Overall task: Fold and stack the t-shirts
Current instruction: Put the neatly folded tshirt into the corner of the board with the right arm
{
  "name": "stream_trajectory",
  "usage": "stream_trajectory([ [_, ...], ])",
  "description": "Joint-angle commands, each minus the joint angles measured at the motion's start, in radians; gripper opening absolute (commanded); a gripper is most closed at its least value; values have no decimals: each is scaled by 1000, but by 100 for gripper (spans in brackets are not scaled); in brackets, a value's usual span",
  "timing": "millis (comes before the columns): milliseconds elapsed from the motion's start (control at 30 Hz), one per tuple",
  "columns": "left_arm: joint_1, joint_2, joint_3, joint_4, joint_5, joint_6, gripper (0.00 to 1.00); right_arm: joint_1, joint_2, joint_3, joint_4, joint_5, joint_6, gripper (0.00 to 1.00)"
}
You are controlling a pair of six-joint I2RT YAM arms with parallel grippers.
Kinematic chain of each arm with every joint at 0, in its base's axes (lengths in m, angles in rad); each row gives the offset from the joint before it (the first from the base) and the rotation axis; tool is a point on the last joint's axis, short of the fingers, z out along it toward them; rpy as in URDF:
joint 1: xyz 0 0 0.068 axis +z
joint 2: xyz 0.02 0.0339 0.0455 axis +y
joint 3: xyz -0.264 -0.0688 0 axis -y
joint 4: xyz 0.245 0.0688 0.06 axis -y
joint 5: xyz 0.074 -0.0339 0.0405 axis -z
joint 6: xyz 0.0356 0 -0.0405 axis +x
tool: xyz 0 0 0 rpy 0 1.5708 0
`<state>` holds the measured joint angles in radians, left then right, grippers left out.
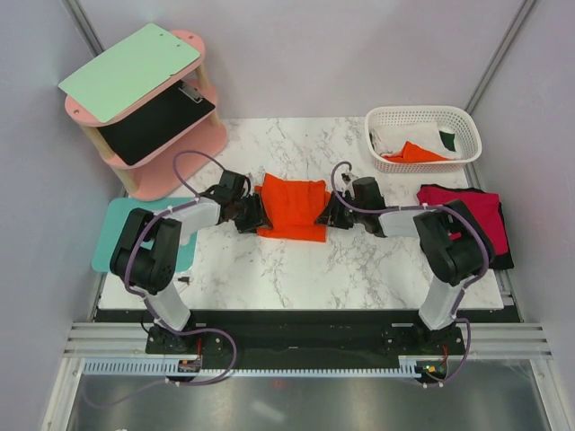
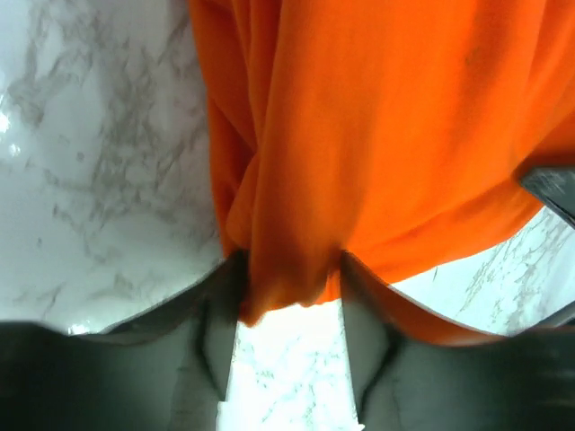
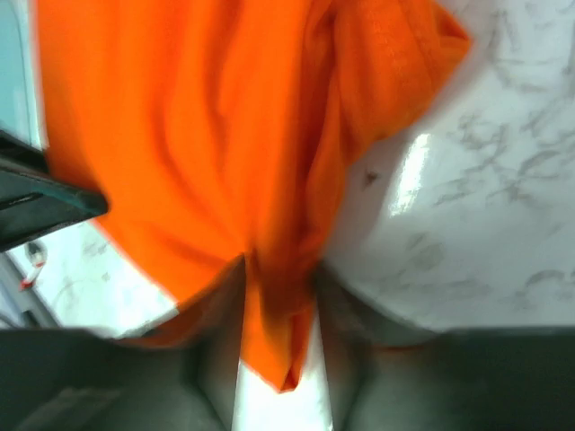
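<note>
A bright orange t-shirt point(image 1: 292, 206), partly folded, lies between my two grippers at the middle of the marble table point(image 1: 296, 269). My left gripper point(image 1: 254, 214) is letting go of its left edge. In the left wrist view the orange cloth point(image 2: 377, 135) is bunched between the fingers point(image 2: 220, 305). My right gripper point(image 1: 325, 214) is letting go of its right edge. In the right wrist view the cloth point(image 3: 180, 135) is loose between the fingers point(image 3: 337, 310). A folded crimson red t-shirt point(image 1: 463, 208) lies on a black one point(image 1: 503, 256) at the right.
A white lattice basket point(image 1: 422, 115) at the back right holds white, orange and dark green cloth. A teal mat point(image 1: 117, 235) lies at the left edge. A pink two-tier shelf point(image 1: 184, 148) with a green board and a black board stands at the back left.
</note>
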<state>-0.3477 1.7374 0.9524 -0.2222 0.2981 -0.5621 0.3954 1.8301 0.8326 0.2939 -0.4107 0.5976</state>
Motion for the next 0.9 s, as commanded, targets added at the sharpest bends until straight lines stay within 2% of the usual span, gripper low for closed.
stream_trajectory([
  [0,-2,-76,-3,-170,-88,31,74,0,-130,3,-126,114,-94,58],
  [33,-2,-85,8,-189,-103,34,79,-1,-147,17,-146,131,-111,73],
  [100,-4,-101,45,-230,-138,48,85,-1,-190,61,-197,183,-151,87],
  [133,-4,-105,60,-245,-152,53,86,0,-204,77,-216,200,-163,98],
  [267,-4,-119,120,-299,-208,70,87,-1,-252,146,-321,282,-231,98],
  [367,-5,-150,137,-309,-226,71,87,0,-267,192,-430,427,-294,98],
  [400,-5,-160,137,-309,-234,74,87,-3,-269,226,-467,528,-304,98],
  [500,-5,-193,144,-309,-246,77,87,-1,-255,301,-619,685,-334,98],
  [533,-5,-194,149,-309,-246,80,87,0,-246,324,-663,820,-334,98],
  [600,-5,-197,161,-309,-237,83,87,-1,-189,396,-806,965,-318,98],
  [633,-5,-199,169,-309,-232,84,87,0,-139,417,-850,1127,-308,98],
  [733,-5,-191,184,-309,-212,87,87,-4,-24,474,-1011,1361,-248,98],
  [867,-8,-202,190,-309,-191,87,87,-13,116,470,-1145,1516,-168,98],
])
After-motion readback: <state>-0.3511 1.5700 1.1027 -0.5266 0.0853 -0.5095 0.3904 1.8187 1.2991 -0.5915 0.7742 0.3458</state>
